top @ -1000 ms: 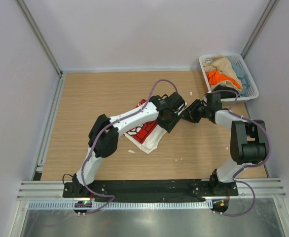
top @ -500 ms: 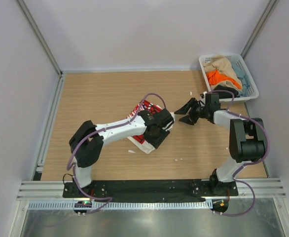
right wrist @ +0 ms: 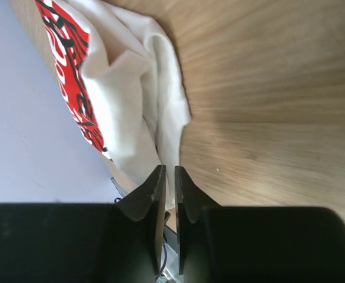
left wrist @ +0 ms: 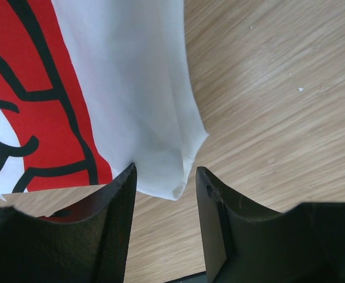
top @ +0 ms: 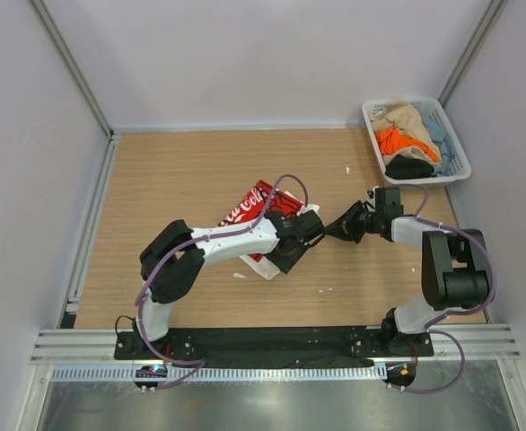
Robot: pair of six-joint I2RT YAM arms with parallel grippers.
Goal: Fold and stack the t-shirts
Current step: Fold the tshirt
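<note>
Top external view is showing the wooden table (top: 173,180) bearing one white t-shirt (top: 256,205) with a red print. It is lying as a rumpled, partly folded bundle around the middle of the table. The white basket (top: 461,167) at the far right corner is holding a heap of a tan shirt (top: 408,117), an orange shirt (top: 394,141), a pale blue shirt (top: 436,131) and a black shirt (top: 410,168). Both arms are reaching to the near right edge of the white t-shirt, almost meeting there. The left gripper (left wrist: 165,171) is standing partly open, its fingers (left wrist: 116,212) straddling the hemmed corner without pressing on it. The right gripper (right wrist: 168,170) is nearly closed, with only a sliver of white cloth showing between its fingers (right wrist: 149,197), but it is not pinching the doubled edge. The cloth is looking thin, light and limp, sagging into loose folds, so it is probably going to droop and unfold wherever nothing is supporting it. Pinching hems or corners through all layers, with the two grips well apart along one edge, is looking like the safest hold. A few white specks (top: 239,275) are lying just near the shirt.
</note>
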